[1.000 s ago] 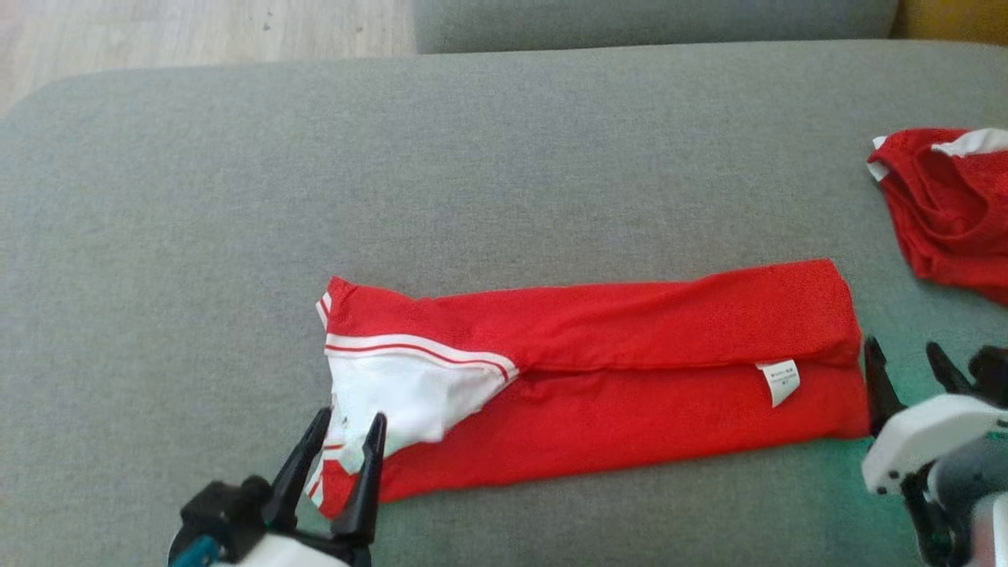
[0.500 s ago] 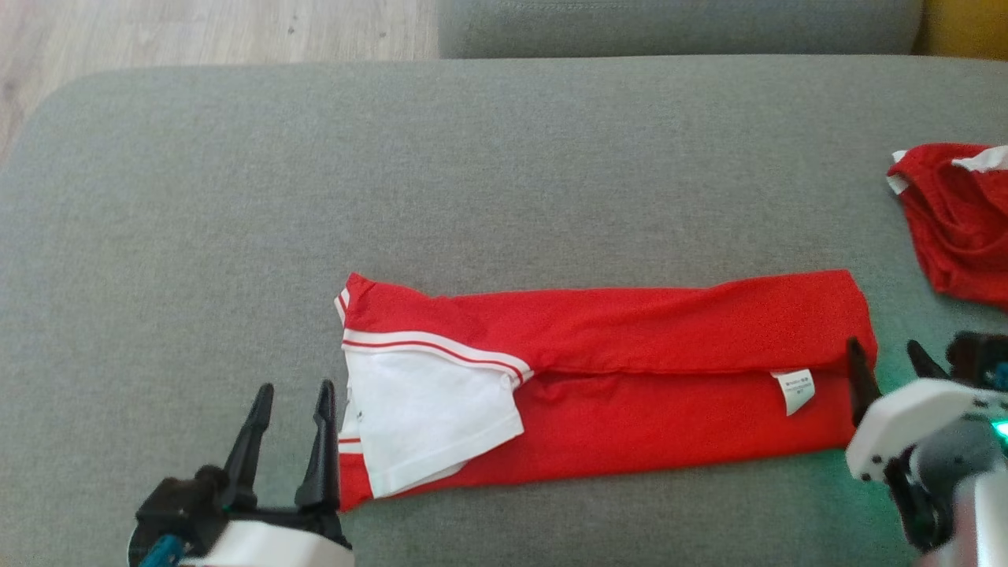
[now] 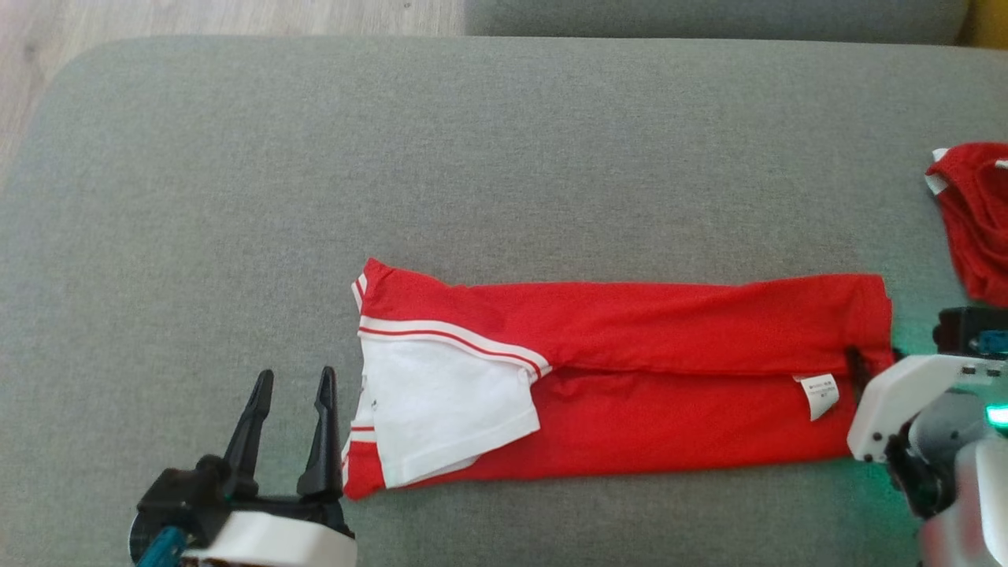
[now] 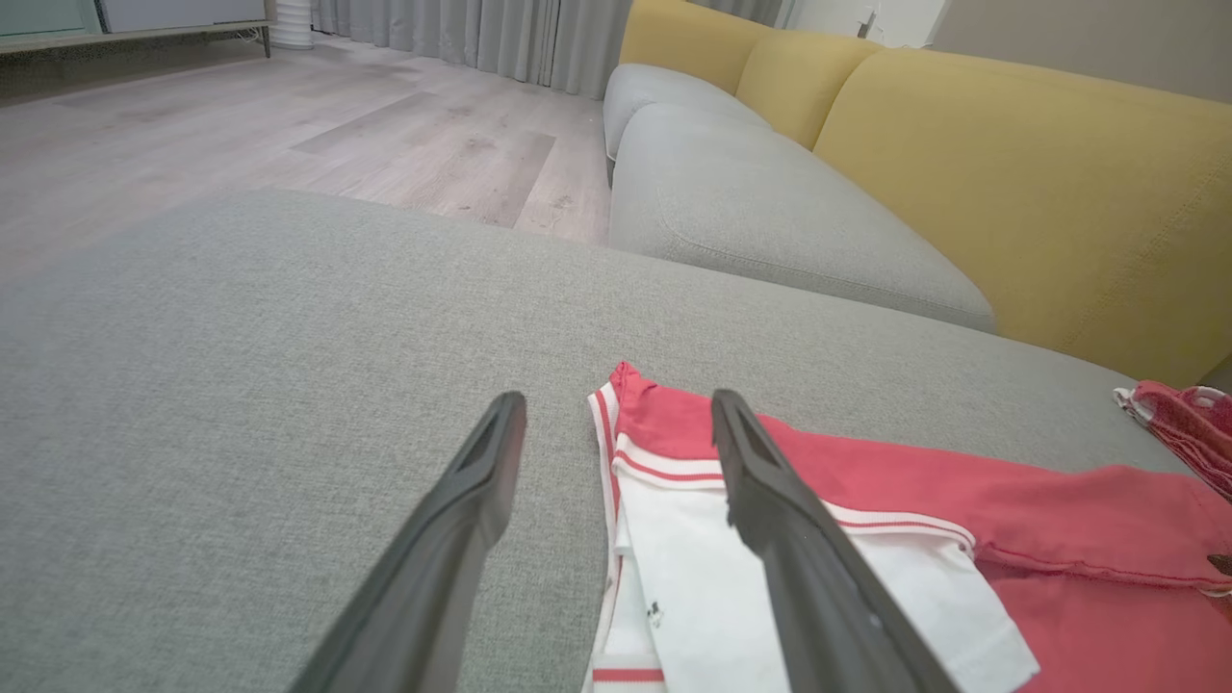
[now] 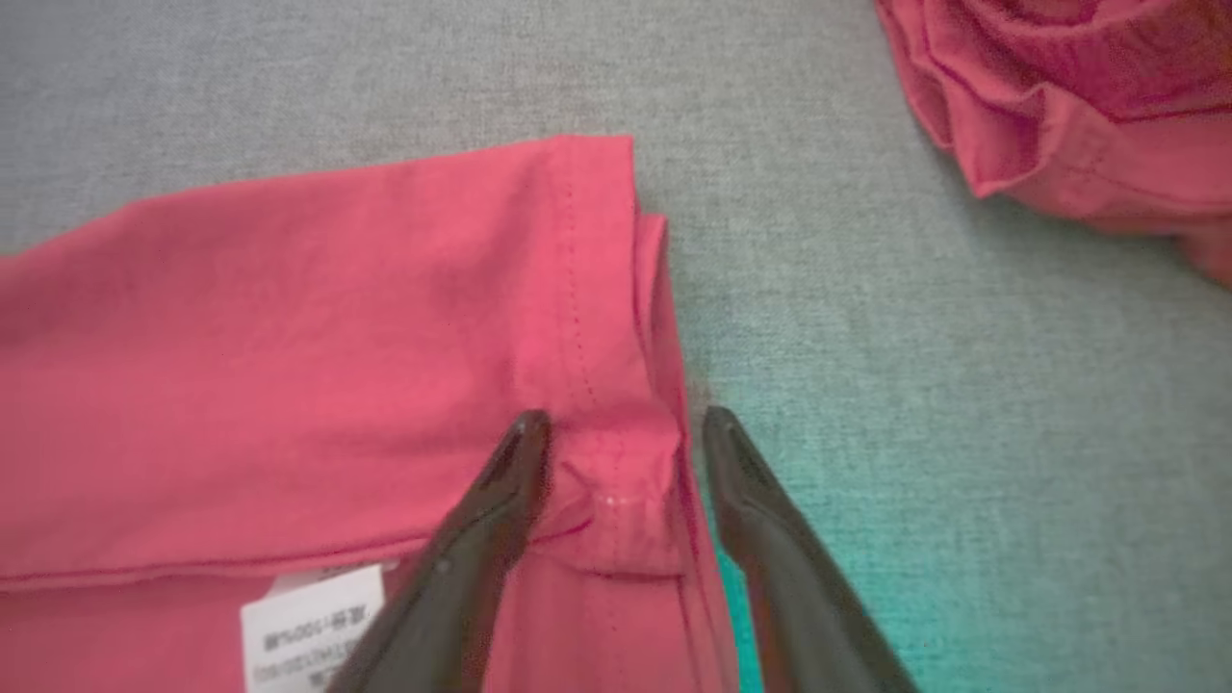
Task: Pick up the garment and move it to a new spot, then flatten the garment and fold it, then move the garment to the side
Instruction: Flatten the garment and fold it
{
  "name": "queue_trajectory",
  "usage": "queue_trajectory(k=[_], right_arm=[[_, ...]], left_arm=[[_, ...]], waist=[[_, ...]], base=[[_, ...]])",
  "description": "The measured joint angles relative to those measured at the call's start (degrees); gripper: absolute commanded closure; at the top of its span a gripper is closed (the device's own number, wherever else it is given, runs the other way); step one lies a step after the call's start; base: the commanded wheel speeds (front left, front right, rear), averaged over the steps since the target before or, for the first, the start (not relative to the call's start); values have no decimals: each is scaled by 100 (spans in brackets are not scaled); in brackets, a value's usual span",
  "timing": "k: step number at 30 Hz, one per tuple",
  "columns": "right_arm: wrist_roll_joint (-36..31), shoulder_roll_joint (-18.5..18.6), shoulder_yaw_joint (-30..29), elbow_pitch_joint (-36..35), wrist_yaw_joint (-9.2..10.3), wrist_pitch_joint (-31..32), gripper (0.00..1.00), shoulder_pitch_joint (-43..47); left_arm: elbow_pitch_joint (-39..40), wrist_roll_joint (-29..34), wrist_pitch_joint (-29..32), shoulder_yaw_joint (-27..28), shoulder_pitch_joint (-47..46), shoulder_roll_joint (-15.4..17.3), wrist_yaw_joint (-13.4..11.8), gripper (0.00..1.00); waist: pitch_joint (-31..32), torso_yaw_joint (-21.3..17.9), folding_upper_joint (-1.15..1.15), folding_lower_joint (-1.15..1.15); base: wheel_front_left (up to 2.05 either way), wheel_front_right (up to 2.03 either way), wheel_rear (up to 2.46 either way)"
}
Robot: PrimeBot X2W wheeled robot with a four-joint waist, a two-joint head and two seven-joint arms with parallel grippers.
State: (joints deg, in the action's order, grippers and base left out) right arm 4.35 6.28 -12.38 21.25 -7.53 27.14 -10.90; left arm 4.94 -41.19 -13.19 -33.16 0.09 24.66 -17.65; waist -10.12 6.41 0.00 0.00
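Now flanking the garment [image 3: 669, 331]
Left gripper [image 3: 294, 375] is hovering spread; right gripper [image 5: 624, 417], also spread, is straddling the right hem [image 5: 592, 279].

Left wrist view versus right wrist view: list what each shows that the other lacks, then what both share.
Left wrist view: yellow sofa back, wooden floor, white sleeve, open left pincer. Right wrist view: care label, hem stitching, open right pincer astride the fabric edge. Shared: red garment, second red garment, grey cushion.
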Motion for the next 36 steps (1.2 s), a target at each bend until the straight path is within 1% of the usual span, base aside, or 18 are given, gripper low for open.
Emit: queue_trajectory(k=[1, 2, 9, 12, 19, 25, 28, 30, 33, 36], right_arm=[[66, 0, 36, 18, 0, 35, 78, -8], [123, 0, 76, 27, 0, 44, 100, -10], [280, -24, 142, 32, 0, -186, 100, -20], [289, 8, 76, -115, 0, -261, 100, -34], [288, 372, -276, -591, 0, -171, 100, -44], [289, 346, -427, -789, 0, -21, 100, -97], [350, 280, -366, -871, 0, -13, 100, -121], [578, 156, -209, -998, 0, 38, 100, -136], [888, 57, 235, -1254, 0, 119, 100, -118], [1117, 16, 694, -1690, 0, 204, 100, -21]], left_arm=[[-9, 0, 0, -1, 0, -1, 0, 0], [-16, 0, 0, -4, 0, 0, 2, 0], [-45, 0, 8, -20, 0, 13, 7, 0], [-45, 1, 52, -32, -1, 20, 7, 0], [-42, 34, 103, -97, -2, 20, 2, 0], [-60, 86, 110, -181, -76, 18, 8, 0], [-89, 86, 110, -186, -139, 13, 11, 0], [-112, 86, 110, -194, -152, 5, 53, 0], [-158, 85, 111, -207, -151, -9, 56, 0], [-208, 82, 110, -201, -149, -11, 53, 0]], waist=[[13, -6, 0, 0], [27, -18, 0, 0], [146, -235, 0, 0], [210, -378, 0, 0], [274, -744, 0, 0], [196, -1011, 0, 0], [212, -1046, 0, 0], [256, -1058, 0, 0], [350, -1050, 0, 0], [454, -1001, 0, -1]], base=[[0, 0, 0], [0, 0, 0], [0, 0, 0], [0, 0, 0], [0, 0, 0], [0, 0, 0], [0, 0, 0], [0, 0, 0], [0, 0, 0], [0, 0, 0]])
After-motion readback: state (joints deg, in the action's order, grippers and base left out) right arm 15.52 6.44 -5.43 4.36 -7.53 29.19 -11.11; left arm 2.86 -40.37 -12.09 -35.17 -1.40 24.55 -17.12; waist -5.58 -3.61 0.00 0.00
